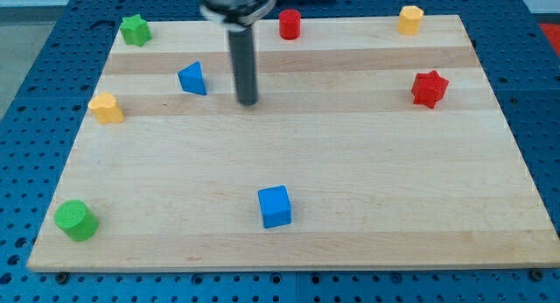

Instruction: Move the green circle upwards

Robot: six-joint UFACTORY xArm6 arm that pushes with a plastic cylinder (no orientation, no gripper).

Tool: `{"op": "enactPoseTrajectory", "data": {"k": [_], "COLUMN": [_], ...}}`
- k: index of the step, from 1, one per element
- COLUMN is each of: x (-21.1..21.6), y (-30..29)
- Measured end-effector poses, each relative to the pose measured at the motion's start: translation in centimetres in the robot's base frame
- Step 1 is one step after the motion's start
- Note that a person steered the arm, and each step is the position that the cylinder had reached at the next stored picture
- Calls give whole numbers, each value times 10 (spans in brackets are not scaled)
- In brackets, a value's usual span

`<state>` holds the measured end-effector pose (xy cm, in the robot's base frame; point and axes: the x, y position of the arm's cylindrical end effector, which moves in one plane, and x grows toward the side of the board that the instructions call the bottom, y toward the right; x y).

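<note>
The green circle (pixel 75 220) is a short green cylinder at the board's bottom left corner. My rod comes down from the view's top and my tip (pixel 248 102) rests on the wooden board in its upper middle. The tip is far up and to the right of the green circle, not touching it. The nearest block to the tip is a blue triangle (pixel 192 78), just to its left.
A green star (pixel 134 29) sits at the top left, a yellow block (pixel 106 108) at the left edge, a red cylinder (pixel 290 24) at the top middle, a yellow block (pixel 409 19) at the top right, a red star (pixel 429 88) at the right, a blue cube (pixel 275 207) at the bottom middle.
</note>
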<state>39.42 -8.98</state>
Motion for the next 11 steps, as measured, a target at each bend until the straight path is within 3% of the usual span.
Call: {"op": "enactPoseTrajectory", "data": {"k": [2, 3, 5, 6, 8, 10, 11], "x": [27, 84, 192, 221, 202, 225, 223], "y": [-169, -194, -196, -172, -117, -130, -176]}}
